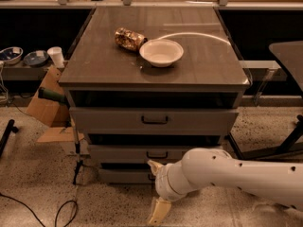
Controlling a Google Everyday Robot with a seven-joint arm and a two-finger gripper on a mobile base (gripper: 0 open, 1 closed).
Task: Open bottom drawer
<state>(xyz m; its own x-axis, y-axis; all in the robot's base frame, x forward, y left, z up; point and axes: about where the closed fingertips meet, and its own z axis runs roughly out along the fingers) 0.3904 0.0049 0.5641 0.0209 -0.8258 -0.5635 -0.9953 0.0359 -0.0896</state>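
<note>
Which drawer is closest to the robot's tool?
The bottom drawer, the slimmest and lowest of three fronts. The tool hangs low, right in front of it.
</note>
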